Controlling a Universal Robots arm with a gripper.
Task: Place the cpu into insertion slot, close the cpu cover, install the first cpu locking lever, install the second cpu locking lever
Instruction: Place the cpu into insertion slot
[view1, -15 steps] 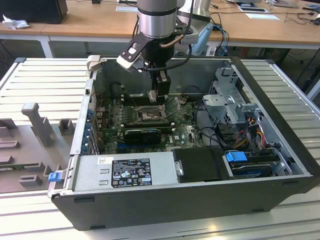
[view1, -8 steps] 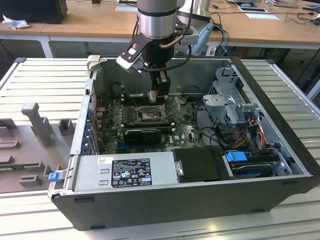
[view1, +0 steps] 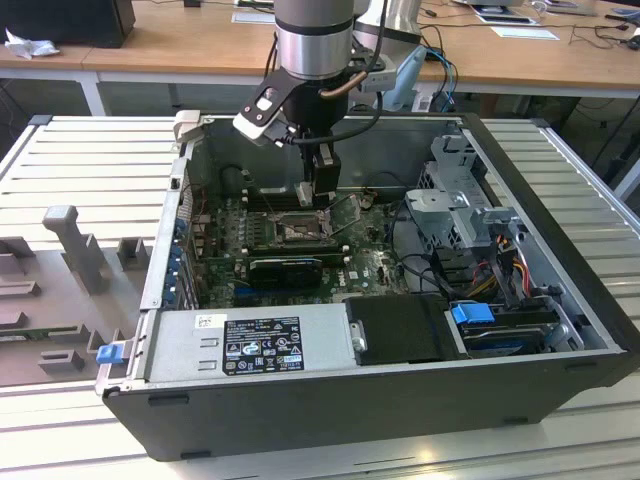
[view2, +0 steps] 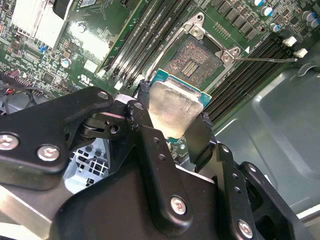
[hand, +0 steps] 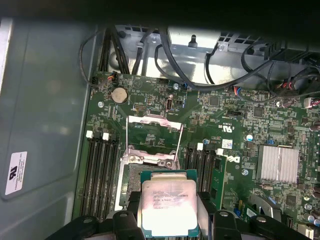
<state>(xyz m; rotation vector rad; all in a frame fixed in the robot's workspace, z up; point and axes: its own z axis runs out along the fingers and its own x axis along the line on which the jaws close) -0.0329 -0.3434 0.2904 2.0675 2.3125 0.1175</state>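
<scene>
Black gripper (view2: 172, 116) fingers pinch the cpu (view2: 170, 100) just above the bare insertion slot (view2: 192, 57), cpu cover (hand: 152, 160) raised, so placement appears underway and likely calls for squaring it to the slot before lowering.

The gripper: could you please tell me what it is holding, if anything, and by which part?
The gripper holds the cpu, its fingers clamped on two opposite edges, with the silver top bare, clear of the insertion slot.
</scene>
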